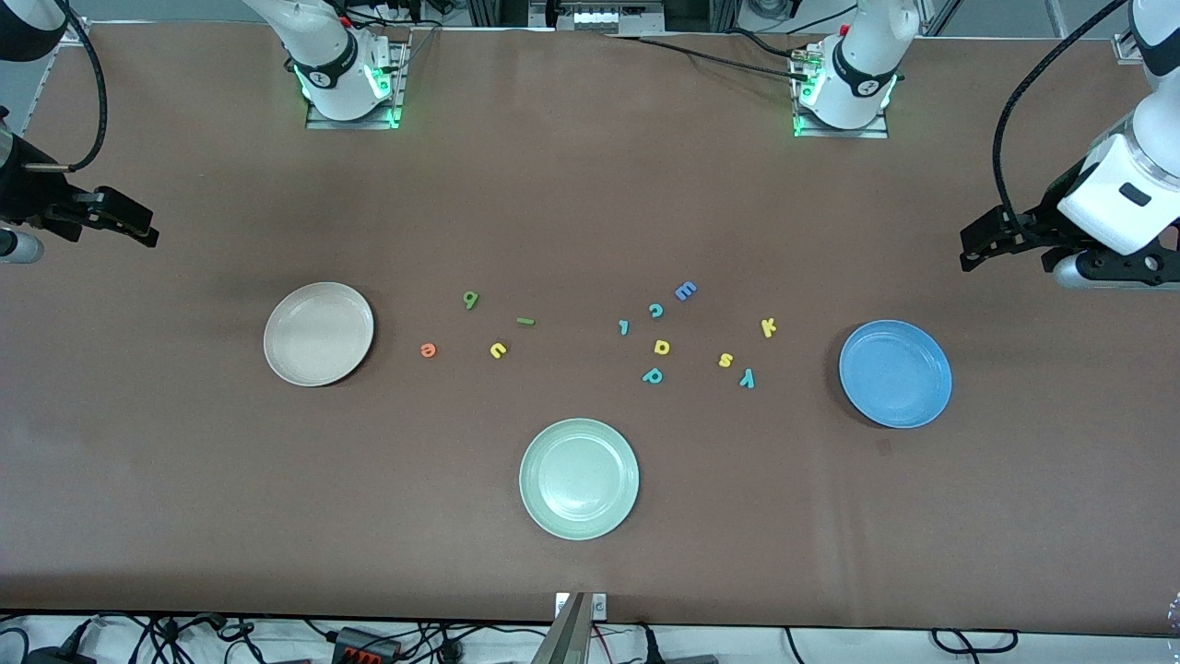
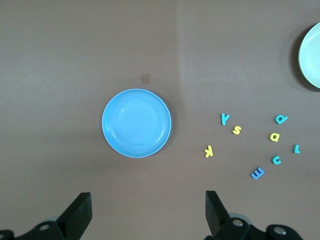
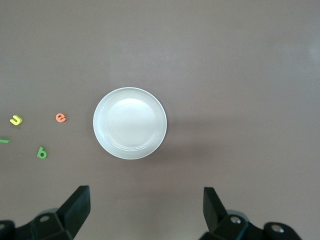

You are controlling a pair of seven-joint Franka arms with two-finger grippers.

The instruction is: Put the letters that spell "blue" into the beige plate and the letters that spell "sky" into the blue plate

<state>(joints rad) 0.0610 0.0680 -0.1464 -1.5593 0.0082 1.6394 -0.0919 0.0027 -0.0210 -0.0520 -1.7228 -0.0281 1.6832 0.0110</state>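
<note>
The beige plate (image 1: 318,334) lies bare toward the right arm's end, the blue plate (image 1: 895,373) bare toward the left arm's end. Beside the beige plate lie orange e (image 1: 428,349), yellow u (image 1: 498,349), green b (image 1: 471,299) and the dark green l (image 1: 525,321). Yellow k (image 1: 768,326), yellow s (image 1: 725,360) and teal y (image 1: 748,377) lie beside the blue plate. My left gripper (image 2: 148,210) hangs open high beside the blue plate (image 2: 136,123). High beside the beige plate (image 3: 130,123), my right gripper (image 3: 146,207) is open too. Neither holds anything.
A pale green plate (image 1: 579,478) sits nearest the front camera, mid-table. Between the two letter groups lie a blue E (image 1: 685,290), teal c (image 1: 656,310), teal p (image 1: 652,375), a small teal piece (image 1: 623,326) and a yellow round letter (image 1: 661,347).
</note>
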